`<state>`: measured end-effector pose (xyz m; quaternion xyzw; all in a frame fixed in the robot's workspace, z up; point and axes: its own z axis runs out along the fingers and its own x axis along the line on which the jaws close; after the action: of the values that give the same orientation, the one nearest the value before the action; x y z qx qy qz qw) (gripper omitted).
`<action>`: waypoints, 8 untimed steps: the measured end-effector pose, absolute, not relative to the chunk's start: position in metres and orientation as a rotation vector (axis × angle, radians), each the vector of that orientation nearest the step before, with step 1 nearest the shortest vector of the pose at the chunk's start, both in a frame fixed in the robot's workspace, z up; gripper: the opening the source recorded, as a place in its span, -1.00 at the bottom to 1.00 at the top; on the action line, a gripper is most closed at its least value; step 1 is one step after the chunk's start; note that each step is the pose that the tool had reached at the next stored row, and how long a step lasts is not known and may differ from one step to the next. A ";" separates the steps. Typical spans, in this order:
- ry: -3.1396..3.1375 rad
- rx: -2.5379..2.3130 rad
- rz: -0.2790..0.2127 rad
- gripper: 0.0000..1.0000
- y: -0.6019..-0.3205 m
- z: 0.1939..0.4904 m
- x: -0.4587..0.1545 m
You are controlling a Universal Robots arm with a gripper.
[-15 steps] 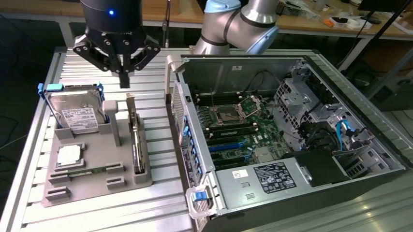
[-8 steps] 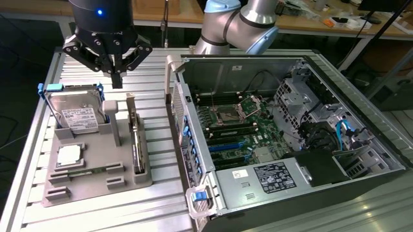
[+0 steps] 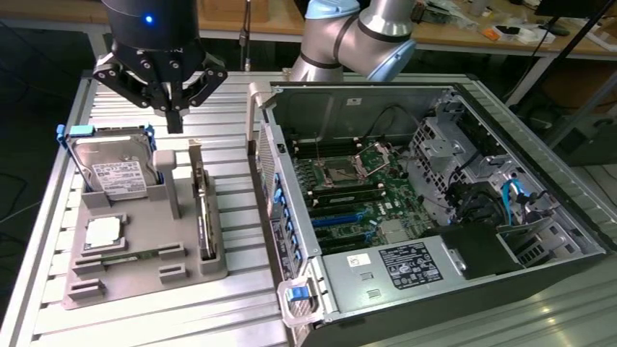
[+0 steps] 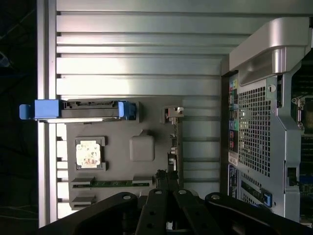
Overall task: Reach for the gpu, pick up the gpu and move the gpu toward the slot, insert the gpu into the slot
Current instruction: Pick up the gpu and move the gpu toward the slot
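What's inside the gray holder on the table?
The gray holder carries the hard drive, the processor chip, a memory stick and the gpu standing on edge. Its lower edge is hidden in a groove.

1. Gripper (image 3: pixel 175 126) is looking all black, with a blue light (image 3: pixel 147 19) glowing higher up.
2. Hard drive (image 3: pixel 114 170) is showing silver, white label, blue rails (image 3: pixel 79 131).
3. Holder tray (image 3: pixel 144 253) is looking plain grey, gpu (image 3: pixel 204 220) dark.
4. Motherboard (image 3: pixel 381 189) is showing green, slot (image 3: pixel 336 217) bright blue.
5. Table (image 3: pixel 231 318) is showing ribbed silver.
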<state>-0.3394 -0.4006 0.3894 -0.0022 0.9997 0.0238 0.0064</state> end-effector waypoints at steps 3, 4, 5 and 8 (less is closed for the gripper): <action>3.128 -0.007 0.074 -0.79 -0.402 0.389 -0.339; 3.128 -0.007 0.074 -0.79 -0.403 0.389 -0.339; 3.128 -0.007 0.074 -0.79 -0.403 0.389 -0.339; 3.128 -0.007 0.074 -0.53 -0.404 0.389 -0.339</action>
<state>-0.3394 -0.4044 0.3894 -0.0022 0.9997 0.0237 0.0064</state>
